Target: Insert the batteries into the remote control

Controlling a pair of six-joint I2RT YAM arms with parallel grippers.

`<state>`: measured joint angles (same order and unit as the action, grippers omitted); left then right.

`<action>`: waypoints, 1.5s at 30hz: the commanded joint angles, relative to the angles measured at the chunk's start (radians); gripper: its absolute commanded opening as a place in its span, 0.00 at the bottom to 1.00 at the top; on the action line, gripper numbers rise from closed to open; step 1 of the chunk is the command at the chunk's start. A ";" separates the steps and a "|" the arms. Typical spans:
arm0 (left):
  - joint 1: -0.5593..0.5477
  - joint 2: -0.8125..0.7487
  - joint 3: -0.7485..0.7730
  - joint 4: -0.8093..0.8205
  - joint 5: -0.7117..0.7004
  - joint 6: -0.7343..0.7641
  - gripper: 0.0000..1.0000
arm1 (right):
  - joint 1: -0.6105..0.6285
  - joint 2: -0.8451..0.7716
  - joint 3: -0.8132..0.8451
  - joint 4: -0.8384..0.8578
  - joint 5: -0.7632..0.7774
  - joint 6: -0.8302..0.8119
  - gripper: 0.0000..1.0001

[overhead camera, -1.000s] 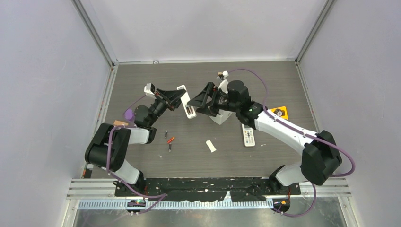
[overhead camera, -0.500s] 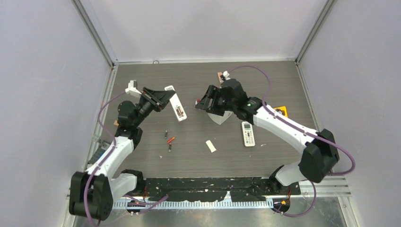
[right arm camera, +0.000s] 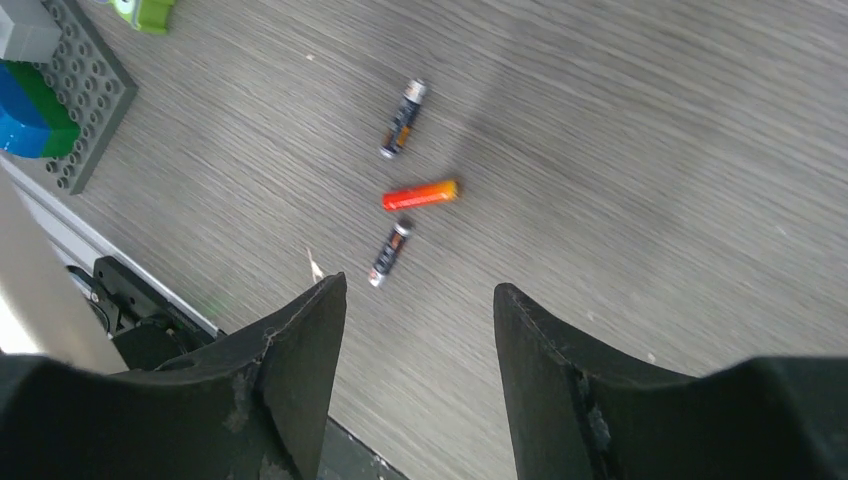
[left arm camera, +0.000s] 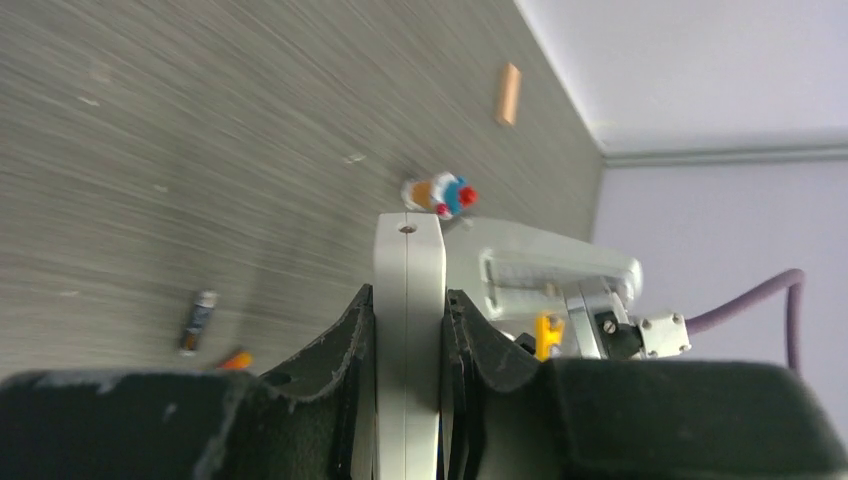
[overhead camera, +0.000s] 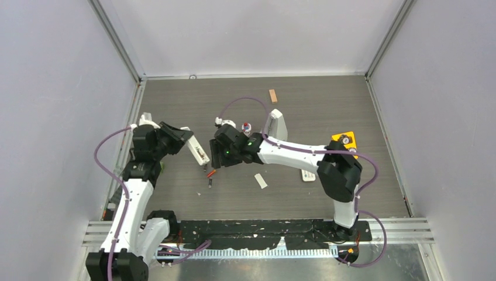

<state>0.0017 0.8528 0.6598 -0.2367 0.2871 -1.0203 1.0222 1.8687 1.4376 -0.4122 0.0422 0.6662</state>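
Note:
The remote control (overhead camera: pixel 198 151), a slim white bar, is held off the table at the left, with my left gripper (overhead camera: pixel 186 140) shut on it. In the left wrist view the remote control (left arm camera: pixel 408 290) stands edge-on, and my left gripper (left arm camera: pixel 408 298) clamps it from both sides. Three batteries lie just below it: one dark (overhead camera: pixel 205 167), one orange (overhead camera: pixel 212 173), one dark (overhead camera: pixel 210 183). My right gripper (overhead camera: pixel 217 159) hovers above them, open and empty. The right wrist view looks down between the open right gripper (right arm camera: pixel 420 285) at the batteries (right arm camera: pixel 403 118), (right arm camera: pixel 420 194), (right arm camera: pixel 390 252).
A small white cover (overhead camera: pixel 260 181) lies right of the batteries. A grey metronome (overhead camera: pixel 276 124), a colourful toy (overhead camera: pixel 246 126) and a wooden block (overhead camera: pixel 272 95) sit further back. A shorter white remote (overhead camera: pixel 308 174) and an orange item (overhead camera: pixel 345 139) are on the right. A grey brick baseplate (right arm camera: pixel 85 95) is on the table by its left edge.
My left arm has drawn the remote control back to the left and lower. My right arm has swung left from the metronome to above the batteries, its jaws narrowing somewhat.

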 commanded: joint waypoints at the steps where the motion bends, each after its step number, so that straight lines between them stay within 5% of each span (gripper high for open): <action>1: 0.032 -0.071 0.101 -0.228 -0.210 0.169 0.00 | 0.014 0.061 0.087 0.102 0.025 -0.027 0.60; 8: 0.034 -0.141 0.146 -0.352 -0.443 0.288 0.00 | 0.044 0.170 0.166 0.135 0.052 -0.021 0.56; 28: 0.033 -0.170 0.129 -0.383 -0.470 0.323 0.00 | 0.124 0.446 0.494 -0.131 0.311 -0.029 0.54; 41: 0.034 -0.159 0.096 -0.326 -0.422 0.320 0.00 | 0.119 0.539 0.591 -0.231 0.340 -0.003 0.23; 45: 0.034 -0.149 0.074 -0.225 -0.276 0.359 0.00 | 0.100 0.517 0.557 -0.233 0.354 -0.022 0.08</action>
<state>0.0288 0.6975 0.7509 -0.6086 -0.1253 -0.7074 1.1378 2.3936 1.9934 -0.6079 0.3470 0.6525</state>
